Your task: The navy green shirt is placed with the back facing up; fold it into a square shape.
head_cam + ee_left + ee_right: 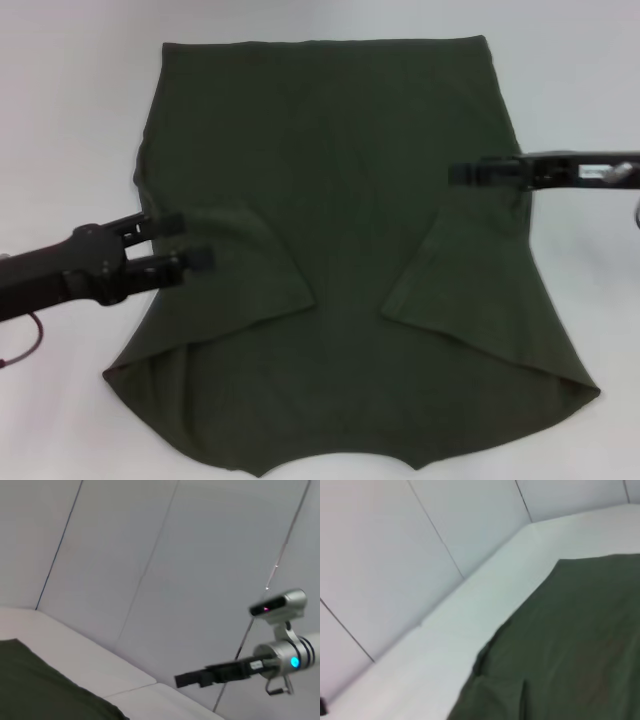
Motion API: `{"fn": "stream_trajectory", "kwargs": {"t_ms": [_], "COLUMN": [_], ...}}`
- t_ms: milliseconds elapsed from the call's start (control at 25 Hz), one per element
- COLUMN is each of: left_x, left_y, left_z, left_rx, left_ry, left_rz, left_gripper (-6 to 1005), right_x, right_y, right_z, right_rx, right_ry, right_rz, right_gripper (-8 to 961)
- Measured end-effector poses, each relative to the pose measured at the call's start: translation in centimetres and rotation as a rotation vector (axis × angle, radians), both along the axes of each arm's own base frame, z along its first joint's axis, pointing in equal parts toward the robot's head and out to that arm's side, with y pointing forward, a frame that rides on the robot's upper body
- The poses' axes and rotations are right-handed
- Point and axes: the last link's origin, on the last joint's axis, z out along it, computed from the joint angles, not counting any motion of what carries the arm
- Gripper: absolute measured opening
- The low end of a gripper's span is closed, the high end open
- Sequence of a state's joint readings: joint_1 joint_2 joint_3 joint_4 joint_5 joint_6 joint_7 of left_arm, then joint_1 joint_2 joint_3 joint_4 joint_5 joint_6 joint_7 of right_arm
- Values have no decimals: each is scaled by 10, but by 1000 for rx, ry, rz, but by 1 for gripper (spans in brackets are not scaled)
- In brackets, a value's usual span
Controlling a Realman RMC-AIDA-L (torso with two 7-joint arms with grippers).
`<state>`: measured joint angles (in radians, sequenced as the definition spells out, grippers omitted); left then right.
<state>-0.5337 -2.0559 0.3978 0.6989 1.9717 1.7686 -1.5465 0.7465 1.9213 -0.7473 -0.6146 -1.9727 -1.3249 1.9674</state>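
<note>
While the navy green shirt (340,250) lies flat, left claw (190,240) open over its left edge, right claw (462,174) over its right edge, state unclear.

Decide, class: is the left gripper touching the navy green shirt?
Cannot tell. In the head view the left gripper overlaps the navy green shirt's edge, but neither contact nor gap shows; the left wrist view does not settle it.

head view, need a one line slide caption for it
Navy green shirt flat on the white table, both sleeves folded inward, left gripper and right gripper at its side edges.
</note>
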Motion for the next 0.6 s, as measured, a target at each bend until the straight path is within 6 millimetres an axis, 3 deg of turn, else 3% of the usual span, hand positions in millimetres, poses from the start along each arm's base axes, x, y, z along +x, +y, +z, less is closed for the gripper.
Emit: {"fn": "stream_trajectory", "kwargs": {"t_ms": [200, 280, 600], "left_x": [-5, -10, -30], "left_y": [2, 2, 3], "left_z": [18, 24, 33], "left_rx": [-51, -81, -242], "left_ry": [5, 12, 60], "left_rz": [94, 153, 440], "left_gripper": [845, 865, 883], "right_x": [19, 24, 36], "right_y": [-23, -31, -44], "right_z": [5, 7, 14], "right_rx": [-19, -33, -81], "right_ry": [78, 101, 101], "right_rz": [-11, -16, -21], "right_gripper": [798, 940, 938]}}
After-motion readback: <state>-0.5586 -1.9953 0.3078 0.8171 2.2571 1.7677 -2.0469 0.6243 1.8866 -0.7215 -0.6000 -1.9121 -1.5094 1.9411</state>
